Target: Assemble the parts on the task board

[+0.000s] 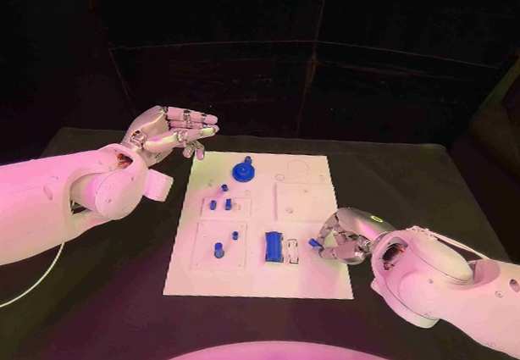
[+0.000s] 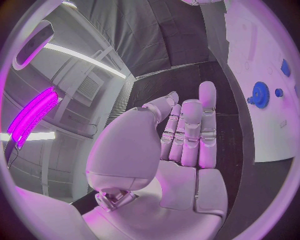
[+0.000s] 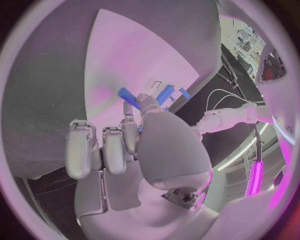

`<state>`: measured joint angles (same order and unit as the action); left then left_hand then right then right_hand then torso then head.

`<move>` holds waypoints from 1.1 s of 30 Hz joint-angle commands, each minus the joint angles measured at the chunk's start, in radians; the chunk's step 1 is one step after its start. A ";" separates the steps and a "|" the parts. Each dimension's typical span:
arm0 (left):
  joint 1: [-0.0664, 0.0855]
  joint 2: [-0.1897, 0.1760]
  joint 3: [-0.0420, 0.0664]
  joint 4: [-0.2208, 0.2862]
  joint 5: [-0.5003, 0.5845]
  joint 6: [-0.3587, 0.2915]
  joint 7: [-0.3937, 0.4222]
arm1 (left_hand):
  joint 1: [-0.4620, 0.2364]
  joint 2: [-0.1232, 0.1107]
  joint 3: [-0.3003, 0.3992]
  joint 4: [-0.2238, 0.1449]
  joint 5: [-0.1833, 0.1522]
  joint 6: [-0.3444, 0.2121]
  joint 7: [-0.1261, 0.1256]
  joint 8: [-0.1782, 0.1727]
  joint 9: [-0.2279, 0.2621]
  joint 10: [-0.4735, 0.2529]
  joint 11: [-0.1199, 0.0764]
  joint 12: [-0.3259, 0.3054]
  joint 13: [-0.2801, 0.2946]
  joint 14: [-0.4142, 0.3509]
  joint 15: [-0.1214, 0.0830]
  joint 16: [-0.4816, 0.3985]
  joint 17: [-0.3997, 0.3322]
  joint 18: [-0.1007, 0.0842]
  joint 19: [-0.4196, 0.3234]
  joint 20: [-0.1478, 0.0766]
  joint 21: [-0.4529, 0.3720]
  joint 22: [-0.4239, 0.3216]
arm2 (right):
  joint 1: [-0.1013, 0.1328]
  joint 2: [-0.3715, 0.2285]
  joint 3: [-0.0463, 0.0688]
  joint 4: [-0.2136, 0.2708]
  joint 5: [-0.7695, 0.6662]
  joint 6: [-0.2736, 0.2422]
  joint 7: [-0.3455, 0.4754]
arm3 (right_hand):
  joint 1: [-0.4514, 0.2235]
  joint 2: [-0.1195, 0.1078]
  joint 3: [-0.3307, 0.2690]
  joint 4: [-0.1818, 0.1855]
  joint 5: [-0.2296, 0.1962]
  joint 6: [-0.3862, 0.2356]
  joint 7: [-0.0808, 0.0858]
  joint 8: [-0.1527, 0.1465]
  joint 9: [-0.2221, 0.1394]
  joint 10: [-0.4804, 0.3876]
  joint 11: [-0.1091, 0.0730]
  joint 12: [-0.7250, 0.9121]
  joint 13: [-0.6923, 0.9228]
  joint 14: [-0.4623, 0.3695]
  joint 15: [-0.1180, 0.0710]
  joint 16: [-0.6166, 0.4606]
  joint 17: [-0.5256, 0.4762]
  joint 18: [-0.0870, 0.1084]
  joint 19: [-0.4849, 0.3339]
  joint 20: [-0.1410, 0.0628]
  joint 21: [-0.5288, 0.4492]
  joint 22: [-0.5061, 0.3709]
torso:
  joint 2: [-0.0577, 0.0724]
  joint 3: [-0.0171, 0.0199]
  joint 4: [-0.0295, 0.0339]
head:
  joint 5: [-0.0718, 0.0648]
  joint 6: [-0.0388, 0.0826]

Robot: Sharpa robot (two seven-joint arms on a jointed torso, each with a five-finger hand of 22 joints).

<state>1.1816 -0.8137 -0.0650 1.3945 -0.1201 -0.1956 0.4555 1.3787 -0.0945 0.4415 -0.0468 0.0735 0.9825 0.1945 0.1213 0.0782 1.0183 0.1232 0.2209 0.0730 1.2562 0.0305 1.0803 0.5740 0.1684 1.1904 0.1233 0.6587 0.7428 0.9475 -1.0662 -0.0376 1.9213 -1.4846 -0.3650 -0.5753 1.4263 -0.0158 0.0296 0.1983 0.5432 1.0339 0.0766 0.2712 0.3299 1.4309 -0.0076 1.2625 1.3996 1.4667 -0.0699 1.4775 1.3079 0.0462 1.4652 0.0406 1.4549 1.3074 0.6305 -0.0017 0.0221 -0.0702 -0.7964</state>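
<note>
Board (image 1: 306, 282) lies flat in the middle of the black worktop (image 1: 420, 173), a long white plate running from the near edge toward the far edge, with small blue parts spread over it. A round blue gear (image 1: 244, 172) stands near the board's far end, on its left half. Nearer, two short blue pegs (image 1: 219, 204) stand side by side, and nearer still two more small blue pieces (image 1: 221, 246) lie in a square recess on the left half. A blue block (image 1: 275, 247) lies lengthwise close to the board's middle, toward the near end.

The right hand (image 1: 340, 242) reaches in over the board's right edge, just beside the block, its fingers curled in. Thumb and a fingertip pinch a small blue part (image 1: 315, 243) over the board; the right wrist view shows the same pinch, with a blue piece (image 3: 128, 95) at the fingertips. Whether that part touches the board cannot be told.

The left hand (image 1: 167, 129) hangs in the air off the board's far left corner, well apart from every part, holding nothing. In the left wrist view its fingers (image 2: 190, 132) stand straight and pressed side by side, the thumb bent across the palm, with the gear (image 2: 260, 94) on the board beyond them.
</note>
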 commanded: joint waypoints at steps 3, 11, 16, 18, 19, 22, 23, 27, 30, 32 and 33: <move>0.001 0.002 0.001 0.001 0.003 0.010 0.004 | -0.008 0.006 -0.008 0.000 0.006 -0.002 -0.002 0.005 -0.001 -0.008 0.001 0.003 -0.001 -0.005 0.000 0.004 -0.001 0.015 -0.004 0.004 -0.005 -0.001 | 0.001 0.019 0.000 0.005 0.082 -0.094 0.013 | -0.013 -0.018 0.014 0.007 -0.008 0.016 -0.005 -0.001 0.010 0.005 -0.001 0.004 -0.042 0.074 -0.004 0.003 0.107 -0.004 0.021 -0.004 0.004 0.082 | 0.000 -0.0004 -0.0003 | 0.001 -0.003; 0.001 0.002 0.001 0.001 0.003 0.011 0.004 | -0.008 0.006 -0.008 0.000 0.006 -0.002 -0.002 0.005 -0.001 -0.008 0.001 0.003 -0.001 -0.005 0.000 0.004 -0.001 0.015 -0.004 0.004 -0.005 -0.001 | 0.001 0.053 0.000 -0.018 0.106 -0.062 0.006 | -0.051 -0.036 0.021 0.030 -0.002 0.030 -0.008 0.004 0.016 0.010 -0.002 0.009 -0.038 0.074 -0.005 0.003 0.108 -0.004 0.023 -0.004 0.005 0.084 | 0.000 -0.0007 0.0012 | 0.002 -0.004; 0.001 0.002 0.001 0.002 0.003 0.012 0.003 | -0.008 0.006 -0.008 0.000 0.006 -0.002 -0.002 0.005 -0.001 -0.008 0.001 0.003 -0.001 -0.005 0.000 0.004 -0.001 0.015 -0.004 0.004 -0.005 -0.001 | 0.001 0.072 0.000 -0.036 0.110 -0.024 -0.008 | -0.086 -0.043 0.015 0.051 0.013 0.050 -0.017 0.015 0.025 0.012 -0.009 0.003 -0.043 0.076 -0.010 0.006 0.113 -0.006 0.026 -0.008 0.010 0.092 | 0.001 -0.0006 -0.0001 | 0.004 -0.006; 0.001 0.002 0.001 0.003 0.003 0.012 0.003 | -0.008 0.006 -0.008 0.000 0.006 -0.002 -0.002 0.005 -0.001 -0.008 0.001 0.003 -0.001 -0.005 0.000 0.004 -0.001 0.015 -0.004 0.004 -0.005 -0.001 | 0.002 0.081 0.000 -0.044 0.106 -0.009 -0.013 | -0.097 -0.044 0.012 0.058 0.005 0.059 -0.021 0.020 0.029 0.016 -0.012 0.007 -0.040 0.076 -0.012 0.006 0.113 -0.006 0.028 -0.010 0.011 0.094 | 0.000 -0.0007 -0.0006 | 0.004 -0.007; 0.001 0.002 0.001 0.003 0.003 0.012 0.003 | -0.008 0.006 -0.008 0.000 0.006 -0.002 -0.002 0.005 -0.001 -0.008 0.001 0.003 -0.001 -0.005 0.000 0.004 -0.001 0.015 -0.004 0.004 -0.005 -0.001 | 0.002 0.084 0.000 -0.048 0.102 -0.003 -0.015 | -0.100 -0.044 0.012 0.060 0.003 0.063 -0.023 0.022 0.031 0.017 -0.014 0.009 -0.039 0.076 -0.013 0.006 0.114 -0.007 0.028 -0.011 0.012 0.095 | 0.000 -0.0008 -0.0005 | 0.002 -0.007; 0.001 0.002 0.001 0.003 0.003 0.013 0.003 | -0.008 0.006 -0.008 0.000 0.006 -0.002 -0.002 0.005 -0.001 -0.008 0.001 0.003 -0.001 -0.005 0.000 0.004 -0.001 0.015 -0.004 0.004 -0.005 -0.001 | 0.002 0.093 0.000 -0.058 0.092 0.008 -0.020 | -0.107 -0.043 0.011 0.064 -0.001 0.073 -0.028 0.028 0.036 0.020 -0.018 0.012 -0.036 0.076 -0.016 0.007 0.115 -0.007 0.028 -0.013 0.012 0.096 | 0.000 -0.0006 0.0001 | 0.001 -0.006; 0.001 0.002 0.001 0.004 0.003 0.013 0.003 | -0.008 0.006 -0.008 0.000 0.006 -0.002 -0.002 0.005 -0.001 -0.008 0.001 0.003 -0.001 -0.005 0.000 0.004 -0.001 0.015 -0.004 0.004 -0.005 -0.001 | 0.002 0.097 0.000 -0.061 0.089 0.012 -0.022 | -0.110 -0.043 0.010 0.065 -0.002 0.076 -0.030 0.031 0.038 0.021 -0.019 0.013 -0.036 0.076 -0.017 0.007 0.115 -0.007 0.029 -0.014 0.013 0.097 | 0.000 -0.0005 0.0004 | 0.002 -0.007; 0.001 0.002 0.001 0.004 0.003 0.013 0.003 | -0.008 0.006 -0.008 0.000 0.006 -0.002 -0.002 0.005 -0.001 -0.008 0.001 0.003 -0.001 -0.005 0.000 0.004 -0.001 0.015 -0.004 0.004 -0.005 -0.001 | 0.002 0.106 0.000 -0.068 0.081 0.021 -0.025 | -0.118 -0.043 0.008 0.070 -0.011 0.085 -0.035 0.038 0.044 0.026 -0.023 0.020 -0.031 0.076 -0.021 0.007 0.115 -0.007 0.030 -0.018 0.014 0.099 | 0.000 0.0001 0.0003 | 0.003 -0.008; 0.001 0.002 0.001 0.004 0.003 0.013 0.003 | -0.008 0.006 -0.008 0.000 0.006 -0.002 -0.002 0.005 -0.001 -0.008 0.001 0.003 -0.001 -0.005 0.000 0.004 -0.001 0.015 -0.004 0.004 -0.005 -0.001 | 0.002 0.112 0.000 -0.072 0.073 0.027 -0.026 | -0.124 -0.042 0.007 0.073 -0.017 0.091 -0.038 0.043 0.049 0.030 -0.026 0.028 -0.025 0.076 -0.023 0.007 0.115 -0.008 0.030 -0.020 0.014 0.099 | 0.000 -0.0002 -0.0005 | 0.004 -0.009; 0.001 0.002 0.001 0.004 0.003 0.014 0.003 | -0.008 0.006 -0.008 0.000 0.006 -0.002 -0.002 0.005 -0.001 -0.008 0.001 0.003 -0.001 -0.005 0.000 0.004 -0.001 0.015 -0.004 0.004 -0.005 -0.001 | 0.002 0.116 0.000 -0.075 0.069 0.029 -0.026 | -0.125 -0.041 0.006 0.074 -0.019 0.092 -0.039 0.045 0.050 0.032 -0.027 0.031 -0.023 0.076 -0.024 0.007 0.116 -0.008 0.031 -0.021 0.015 0.100 | 0.000 -0.0002 -0.0004 | 0.004 -0.009; 0.001 0.002 0.001 0.004 0.003 0.014 0.003 | -0.008 0.006 -0.008 0.000 0.006 -0.002 -0.002 0.005 -0.001 -0.008 0.001 0.003 -0.001 -0.005 0.000 0.004 -0.001 0.015 -0.004 0.004 -0.005 -0.001 | 0.002 0.119 0.000 -0.076 0.066 0.029 -0.027 | -0.126 -0.041 0.006 0.074 -0.019 0.093 -0.039 0.045 0.051 0.032 -0.027 0.031 -0.022 0.076 -0.024 0.007 0.116 -0.008 0.031 -0.021 0.015 0.100 | 0.000 -0.0001 -0.0011 | 0.004 -0.009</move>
<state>1.1814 -0.8127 -0.0650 1.3964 -0.1201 -0.1932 0.4547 1.3787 -0.0945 0.4415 -0.0468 0.0735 0.9825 0.1945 0.1213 0.0782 1.0183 0.1232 0.2209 0.0731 1.2563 0.0306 1.0803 0.5741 0.1684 1.1904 0.1233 0.6587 0.7431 0.9477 -0.9496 -0.0377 1.8453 -1.3994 -0.3581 -0.5951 1.3087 -0.0589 0.0369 0.2665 0.5264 1.1162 0.0402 0.3100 0.3793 1.4578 -0.0342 1.2884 1.3082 1.4669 -0.0845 1.4811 1.3076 0.0463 1.4654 0.0265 1.4668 1.3074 0.6307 -0.0021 0.0221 -0.0664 -0.8051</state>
